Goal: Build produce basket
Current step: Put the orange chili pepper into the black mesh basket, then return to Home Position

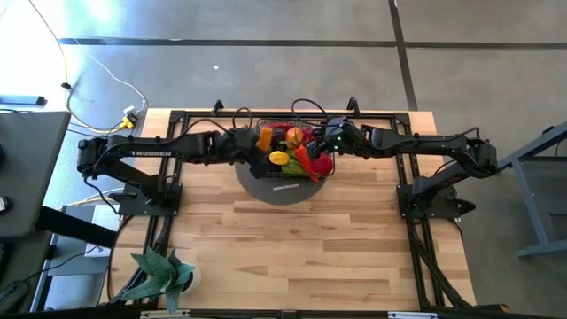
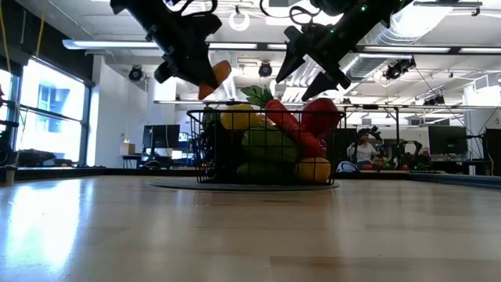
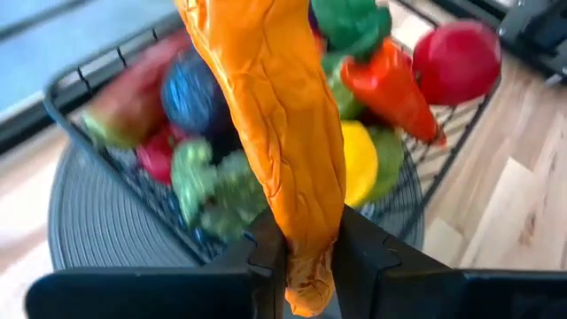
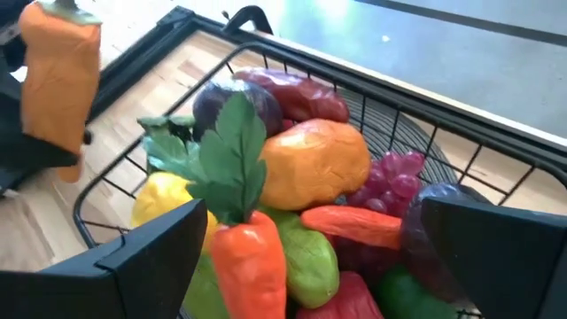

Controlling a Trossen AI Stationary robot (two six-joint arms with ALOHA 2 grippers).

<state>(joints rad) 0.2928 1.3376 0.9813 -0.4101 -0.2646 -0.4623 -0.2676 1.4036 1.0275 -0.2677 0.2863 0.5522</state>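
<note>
Holding a long orange toy pepper (image 3: 283, 151) tight in my left end effector (image 3: 306, 257).
It hangs over the square black wire basket (image 1: 326, 174); my right end effector (image 4: 301, 257) is wide open, empty.

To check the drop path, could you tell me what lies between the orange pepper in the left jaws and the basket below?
Nothing: in the low view, the orange pepper in the left gripper hangs over the basket rim, only open air between.

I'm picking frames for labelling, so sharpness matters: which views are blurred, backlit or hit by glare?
Left wrist view: the orange pepper in the left gripper is sharp, the produce behind it soft. Low view: both arms are dark silhouettes against bright ceiling lights, and the table shows a window sheen. Right wrist view: the basket is reasonably crisp. High view: evenly lit, with sun patches on the floor.
</note>
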